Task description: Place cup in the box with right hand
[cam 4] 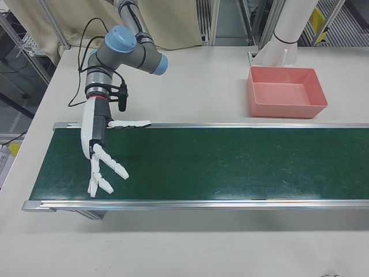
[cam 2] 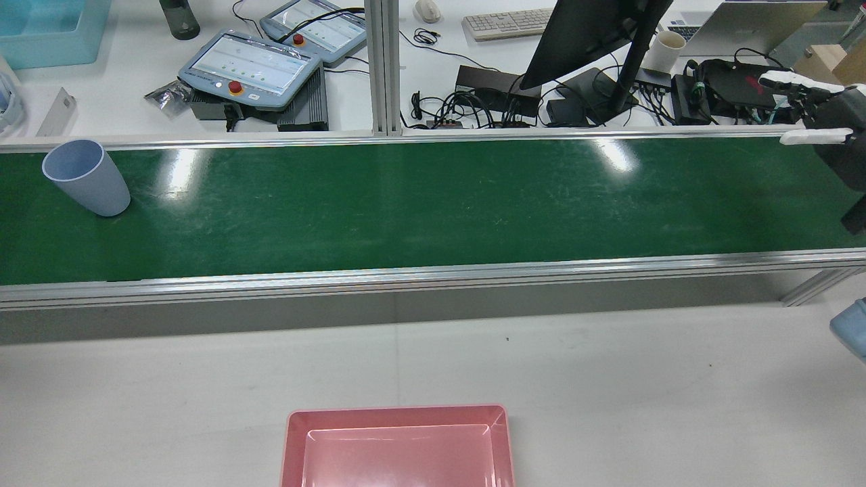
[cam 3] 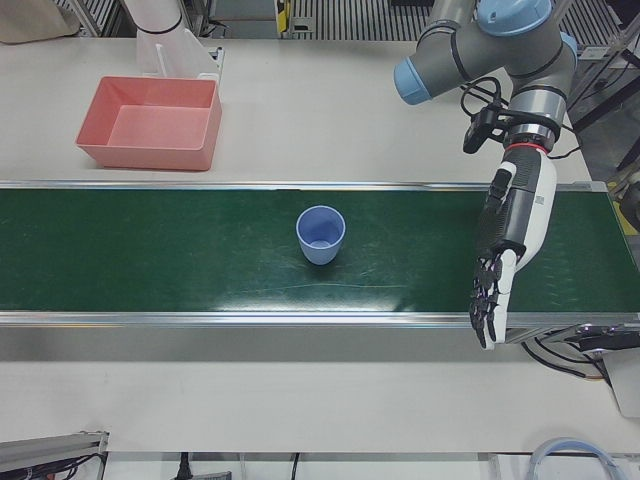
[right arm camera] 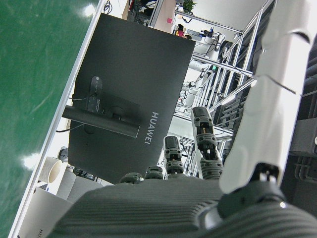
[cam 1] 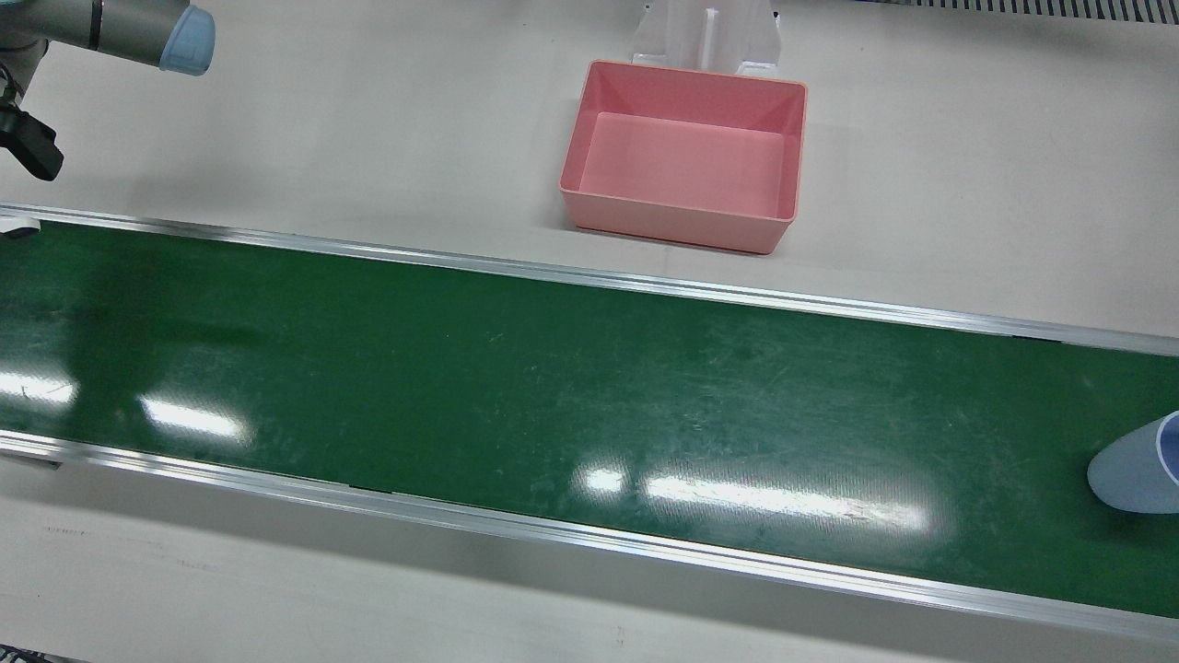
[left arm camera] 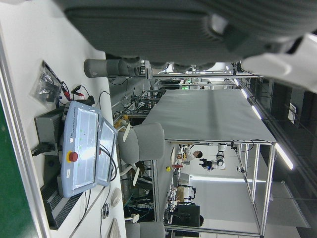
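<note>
A light blue cup (cam 3: 321,235) stands upright, mouth up, on the green conveyor belt (cam 3: 150,260); it also shows at the left of the rear view (cam 2: 86,177) and cut off at the front view's right edge (cam 1: 1138,465). The empty pink box (cam 4: 286,92) sits on the white table beside the belt (cam 1: 682,157). My right hand (cam 4: 99,150) is open and empty, fingers spread, over the belt's far end, a long way from the cup. My left hand (cam 3: 508,240) is open and empty, fingers pointing nearly level, over the opposite belt end, to the side of the cup.
Aluminium rails (cam 1: 589,276) edge the belt. A white pedestal (cam 1: 705,32) stands behind the box. Past the belt in the rear view are teach pendants (cam 2: 250,67), a black monitor (cam 2: 595,34) and cables. The right arm's elbow (cam 1: 120,32) is at the front view's top left.
</note>
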`<state>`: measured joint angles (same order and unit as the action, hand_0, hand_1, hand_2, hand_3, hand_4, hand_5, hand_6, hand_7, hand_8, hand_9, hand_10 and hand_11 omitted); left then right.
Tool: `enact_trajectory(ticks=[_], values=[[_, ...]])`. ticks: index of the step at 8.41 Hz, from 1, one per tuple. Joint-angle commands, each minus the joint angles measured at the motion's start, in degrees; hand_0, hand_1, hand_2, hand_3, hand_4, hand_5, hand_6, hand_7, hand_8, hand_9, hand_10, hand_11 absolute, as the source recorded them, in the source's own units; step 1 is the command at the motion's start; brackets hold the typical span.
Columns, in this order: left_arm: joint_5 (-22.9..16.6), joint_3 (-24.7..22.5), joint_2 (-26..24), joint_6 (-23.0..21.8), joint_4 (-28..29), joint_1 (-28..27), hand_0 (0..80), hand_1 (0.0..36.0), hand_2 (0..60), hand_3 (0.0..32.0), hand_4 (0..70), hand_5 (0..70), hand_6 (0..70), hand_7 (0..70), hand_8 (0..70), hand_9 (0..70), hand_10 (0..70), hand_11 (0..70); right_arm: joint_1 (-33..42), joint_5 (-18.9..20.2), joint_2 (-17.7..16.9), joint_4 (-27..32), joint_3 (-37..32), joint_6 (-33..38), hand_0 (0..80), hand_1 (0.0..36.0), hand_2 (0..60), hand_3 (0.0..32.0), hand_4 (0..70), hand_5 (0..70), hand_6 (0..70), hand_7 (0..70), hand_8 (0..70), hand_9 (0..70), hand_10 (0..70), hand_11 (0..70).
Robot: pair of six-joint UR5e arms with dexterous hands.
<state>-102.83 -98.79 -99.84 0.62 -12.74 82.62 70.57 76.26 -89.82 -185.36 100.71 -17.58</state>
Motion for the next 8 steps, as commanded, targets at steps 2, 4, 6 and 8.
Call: enact_trajectory(ticks=[2,4,6,8], values=[[0.0,0.0,0.0,0.0,0.0,0.0,0.0,0.0,0.0,0.0,0.0,0.0,0.0,0.0,0.0,0.0,0.0,0.0,-0.1,0.0,0.1,0.0,0.0,0.0,53.4,15.2,0.0,0.0,11.3,5.0,6.0,24.5,0.4,5.8,0.0,0.0],[0.0,0.0,0.0,0.0,0.0,0.0,0.0,0.0,0.0,0.0,0.0,0.0,0.0,0.0,0.0,0.0,0.0,0.0,-0.3,0.0,0.0,0.0,-0.1,0.0,52.8,16.1,3.2,0.0,10.4,5.0,6.0,24.5,0.5,5.9,0.0,0.0],[0.0,0.0,0.0,0.0,0.0,0.0,0.0,0.0,0.0,0.0,0.0,0.0,0.0,0.0,0.0,0.0,0.0,0.0,-0.3,0.0,0.0,0.0,-0.1,0.0,52.6,16.1,3.2,0.0,10.4,5.0,6.0,24.6,0.5,6.0,0.0,0.0],[0.0,0.0,0.0,0.0,0.0,0.0,0.0,0.0,0.0,0.0,0.0,0.0,0.0,0.0,0.0,0.0,0.0,0.0,-0.3,0.0,0.0,0.0,-0.1,0.0,51.7,18.1,10.2,0.0,8.2,5.0,6.1,25.3,0.5,6.1,0.0,0.0]])
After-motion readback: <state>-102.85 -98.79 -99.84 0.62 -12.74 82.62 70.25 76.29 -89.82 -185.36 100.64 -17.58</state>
